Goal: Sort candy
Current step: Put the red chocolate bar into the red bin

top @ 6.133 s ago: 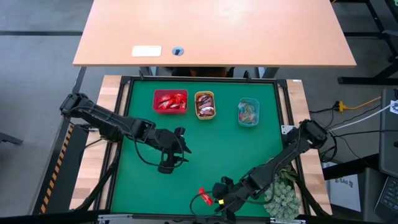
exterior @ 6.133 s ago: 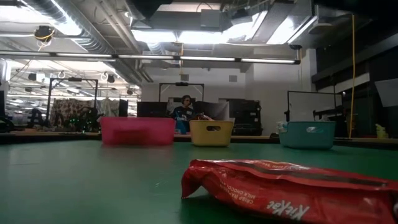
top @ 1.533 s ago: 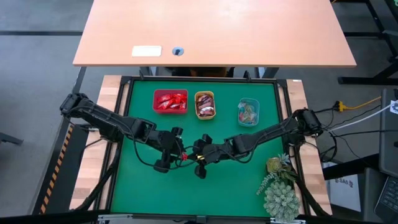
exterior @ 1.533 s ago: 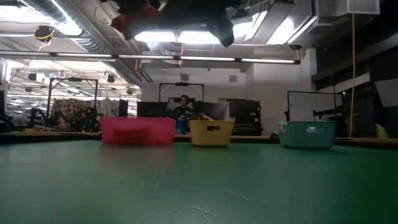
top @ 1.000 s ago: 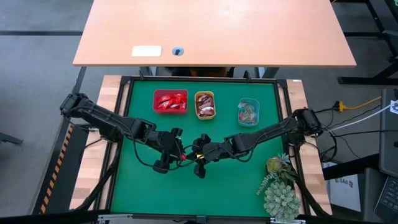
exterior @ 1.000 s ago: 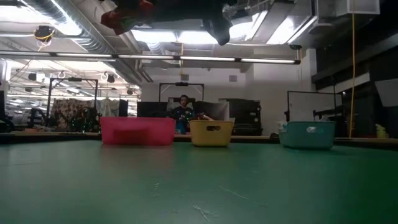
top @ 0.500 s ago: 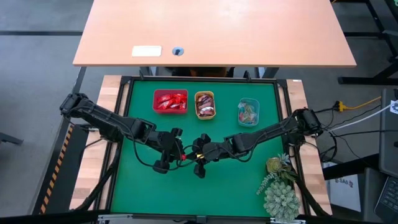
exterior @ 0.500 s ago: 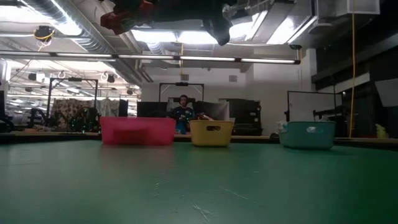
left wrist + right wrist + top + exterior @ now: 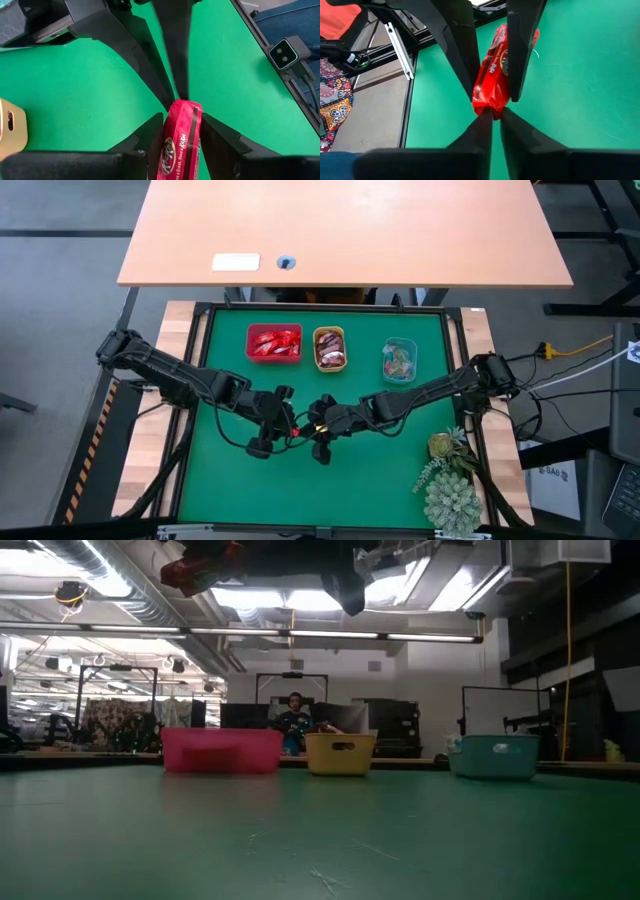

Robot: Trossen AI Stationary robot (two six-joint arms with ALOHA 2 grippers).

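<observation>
A red candy (image 9: 180, 137) in a shiny wrapper hangs well above the green mat, between my two grippers near the mat's middle. My left gripper (image 9: 292, 427) comes from the table's left and is shut on the candy. My right gripper (image 9: 313, 427) comes from the right and is shut on its other end. The low view shows the candy (image 9: 200, 565) high at the picture's top. More candy lies in the red tray (image 9: 274, 327), orange tray (image 9: 329, 329) and teal tray (image 9: 399, 340) at the mat's far side. My left gripper pinches the candy's two long sides (image 9: 169, 131) between its two fingers, which lie along the candy and come slanting down from the table's left. The candy is clear of the mat. My right gripper pinches the candy's crimped end (image 9: 489, 107) at its fingertips, coming slanting down from the table's right.
A spiky green artificial plant (image 9: 450, 490) lies at the table's near right corner. Bare green mat (image 9: 370, 480) lies on the near side of the grippers. In the low view the three trays (image 9: 340, 754) stand in a row at the far side, and a person (image 9: 293, 722) sits far behind.
</observation>
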